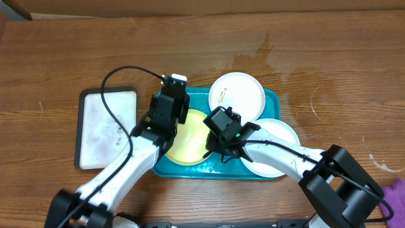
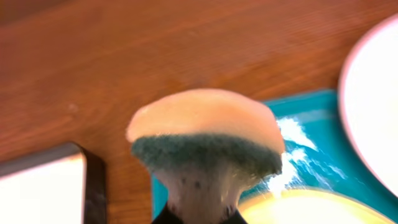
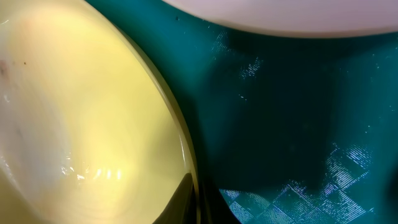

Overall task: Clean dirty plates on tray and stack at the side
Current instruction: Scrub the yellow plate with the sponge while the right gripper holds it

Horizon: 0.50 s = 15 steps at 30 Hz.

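Note:
The teal tray (image 1: 269, 98) holds a white plate (image 1: 237, 94) at its back right and a yellow-green plate (image 1: 186, 139) on the left. A second white plate (image 1: 278, 142) lies over its right rim. My left gripper (image 1: 176, 90) hovers above the tray's back left corner, shut on a peach sponge (image 2: 205, 121) whose green scrub layer faces the jaws. My right gripper (image 1: 212, 140) is shut on the yellow-green plate's (image 3: 81, 118) right rim, its fingers (image 3: 186, 202) on either side of the edge, over the tray (image 3: 286, 124).
A white tray with a black rim (image 1: 104, 130) lies on the wooden table left of the teal tray. A wet patch (image 1: 256, 57) marks the wood behind the tray. Cables arc over the left arm.

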Each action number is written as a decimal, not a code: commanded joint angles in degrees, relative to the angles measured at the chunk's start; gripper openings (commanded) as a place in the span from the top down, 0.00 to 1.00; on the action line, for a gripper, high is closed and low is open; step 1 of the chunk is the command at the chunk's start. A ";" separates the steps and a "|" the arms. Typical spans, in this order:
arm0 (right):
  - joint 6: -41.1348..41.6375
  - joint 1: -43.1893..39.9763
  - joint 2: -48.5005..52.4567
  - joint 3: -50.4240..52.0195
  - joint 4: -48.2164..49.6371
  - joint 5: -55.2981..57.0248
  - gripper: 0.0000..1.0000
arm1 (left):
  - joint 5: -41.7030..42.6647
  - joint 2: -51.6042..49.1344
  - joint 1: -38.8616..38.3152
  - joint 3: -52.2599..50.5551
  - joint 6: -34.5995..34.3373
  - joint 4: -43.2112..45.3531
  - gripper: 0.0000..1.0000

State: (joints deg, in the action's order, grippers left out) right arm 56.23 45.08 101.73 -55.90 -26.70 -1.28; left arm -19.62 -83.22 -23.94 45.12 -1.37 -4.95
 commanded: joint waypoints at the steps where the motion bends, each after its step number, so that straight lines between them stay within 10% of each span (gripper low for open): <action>1: -0.50 0.28 0.46 0.44 -0.24 0.07 0.96 | 9.88 1.09 -0.48 0.94 -0.61 -5.77 0.96; 15: -1.14 0.28 0.46 0.44 0.26 -0.31 0.96 | 17.75 -13.03 -0.44 0.22 5.70 5.38 0.96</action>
State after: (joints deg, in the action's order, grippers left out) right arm 55.44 45.08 101.75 -55.88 -26.41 -1.50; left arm -4.40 -94.83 -24.29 45.36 0.56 1.08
